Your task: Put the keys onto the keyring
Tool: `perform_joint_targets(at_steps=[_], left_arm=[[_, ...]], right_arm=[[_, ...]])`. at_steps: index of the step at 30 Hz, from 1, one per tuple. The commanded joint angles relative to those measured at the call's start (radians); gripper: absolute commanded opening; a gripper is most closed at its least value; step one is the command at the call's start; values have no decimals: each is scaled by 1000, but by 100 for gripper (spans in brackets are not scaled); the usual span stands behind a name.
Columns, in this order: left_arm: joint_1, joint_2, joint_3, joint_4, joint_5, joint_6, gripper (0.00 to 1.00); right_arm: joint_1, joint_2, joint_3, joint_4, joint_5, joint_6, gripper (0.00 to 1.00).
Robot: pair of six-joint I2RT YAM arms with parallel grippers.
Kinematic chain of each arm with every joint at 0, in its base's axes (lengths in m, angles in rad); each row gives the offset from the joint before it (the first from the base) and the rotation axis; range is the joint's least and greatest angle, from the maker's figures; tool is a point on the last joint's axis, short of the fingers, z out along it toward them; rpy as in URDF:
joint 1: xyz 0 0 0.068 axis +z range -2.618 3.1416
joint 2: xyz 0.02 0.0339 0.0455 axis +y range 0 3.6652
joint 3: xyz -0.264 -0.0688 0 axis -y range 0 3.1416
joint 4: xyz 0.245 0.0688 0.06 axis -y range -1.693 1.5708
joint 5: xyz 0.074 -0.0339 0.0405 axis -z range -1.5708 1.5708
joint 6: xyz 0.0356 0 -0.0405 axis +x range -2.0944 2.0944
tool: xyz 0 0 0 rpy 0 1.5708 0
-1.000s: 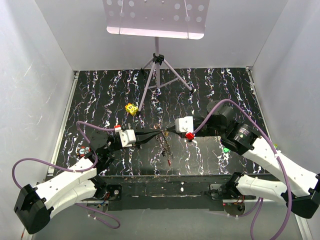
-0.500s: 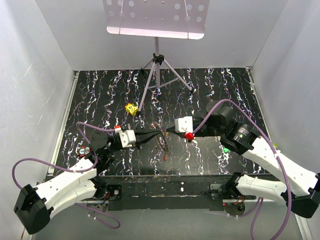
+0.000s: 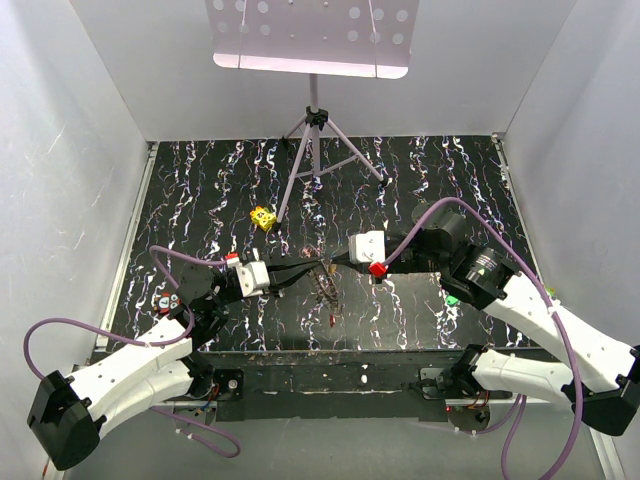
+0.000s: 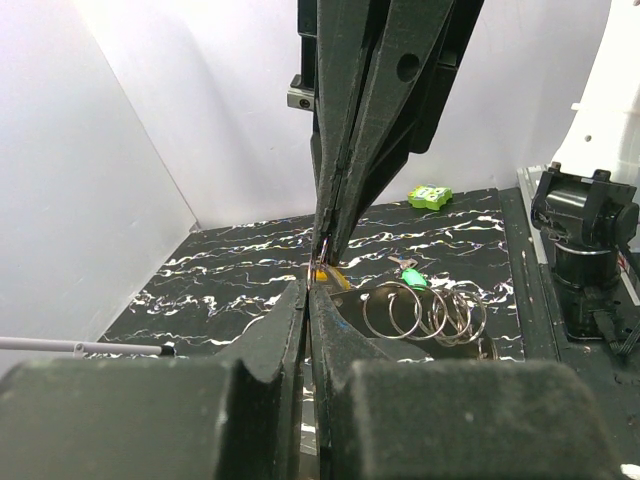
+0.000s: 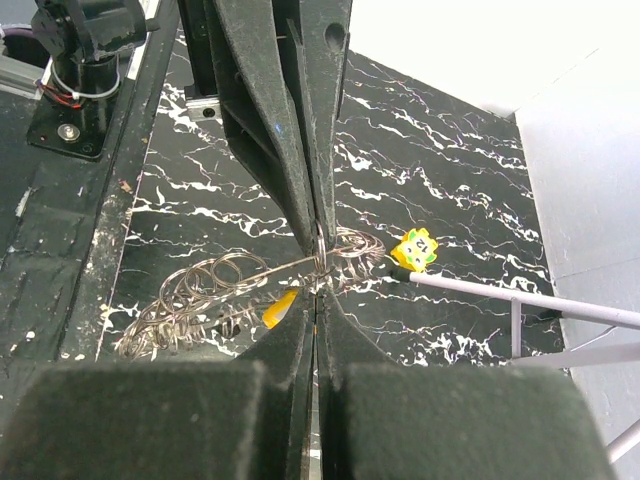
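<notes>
Wide shot first: the black marbled table (image 3: 200, 180) fills the floor of the white booth, a tripod stand (image 3: 315, 150) planted at its far side. Both arms reach in and meet nose to nose over the middle. The left tool (image 3: 318, 266) is clenched tight, no gap between its pads, and so is the right tool (image 3: 332, 262), tips all but touching each other. Between them is the keyring (image 3: 326, 290), a tangle of wire loops trailing down from the pinch point toward the near side of the table. From the right wrist, a single loop stands right at the meeting tips and both tools grip that wire, while the rest of the bunch sprawls below. An orange key (image 5: 281, 308) sits in among those loops, and a green key (image 4: 410, 279) shows beside them. A green block (image 4: 430, 195) lies apart to the right. The yellow cube (image 3: 263, 217) sits near a tripod leg.
</notes>
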Motion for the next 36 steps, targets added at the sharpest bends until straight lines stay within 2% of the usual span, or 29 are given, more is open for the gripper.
perform_joint_targets(at_steps=[1,36], left_arm=[[-3,-21,-1,51,-11,16,0],[-3,-18,-1,40,-11,29,0]], right_arm=[[5,6,7,61,-4,27,1],[7,0,8,55,22,44,1]])
